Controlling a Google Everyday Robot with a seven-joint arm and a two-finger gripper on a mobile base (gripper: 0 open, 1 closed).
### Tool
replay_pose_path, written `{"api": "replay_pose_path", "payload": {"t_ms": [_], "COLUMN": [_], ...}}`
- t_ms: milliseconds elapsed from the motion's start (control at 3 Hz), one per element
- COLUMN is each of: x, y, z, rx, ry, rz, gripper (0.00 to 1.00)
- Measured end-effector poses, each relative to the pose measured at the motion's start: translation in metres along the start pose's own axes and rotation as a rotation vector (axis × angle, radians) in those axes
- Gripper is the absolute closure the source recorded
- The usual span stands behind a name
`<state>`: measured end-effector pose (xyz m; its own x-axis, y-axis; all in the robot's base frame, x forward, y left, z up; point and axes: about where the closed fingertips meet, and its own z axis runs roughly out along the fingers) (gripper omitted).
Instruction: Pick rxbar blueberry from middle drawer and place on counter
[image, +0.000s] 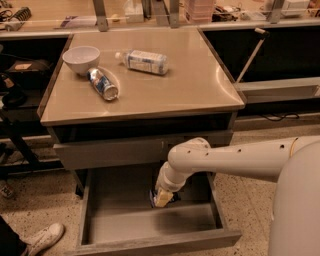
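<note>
My gripper (163, 198) is down inside the middle drawer (120, 215), which stands pulled open at the bottom centre of the frame, below the counter (200, 85). My white arm (235, 159) reaches in from the right edge and bends down over the drawer's back half. The rxbar blueberry (173, 197) hangs clear of the drawer floor right at the gripper's tip, and only dark slivers of wrapper show on either side of it. I have hold of the bar.

Toward the upper left of the counter sit three things: a white bowl (81, 59), a blue-silver can (103, 84) lying on its side just below it, and a clear bottle (144, 61) lying flat to the bowl's right. A white shoe (45, 239) shows at the lower left.
</note>
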<state>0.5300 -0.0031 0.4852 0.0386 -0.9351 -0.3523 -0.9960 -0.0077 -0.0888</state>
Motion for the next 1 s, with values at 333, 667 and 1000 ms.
{"api": "replay_pose_path", "payload": {"t_ms": [333,667,1000], "x": [0.004,0.004,0.007], "y": [-0.018,-0.017,-0.019], "z": [-0.048,-0.048,-0.065], "rx": [0.01,0.01,0.021], "ry": [0.053,0.054,0.083], "rz": [0.013,0.012,0.025], "gripper": [1.0,1.0,1.0]}}
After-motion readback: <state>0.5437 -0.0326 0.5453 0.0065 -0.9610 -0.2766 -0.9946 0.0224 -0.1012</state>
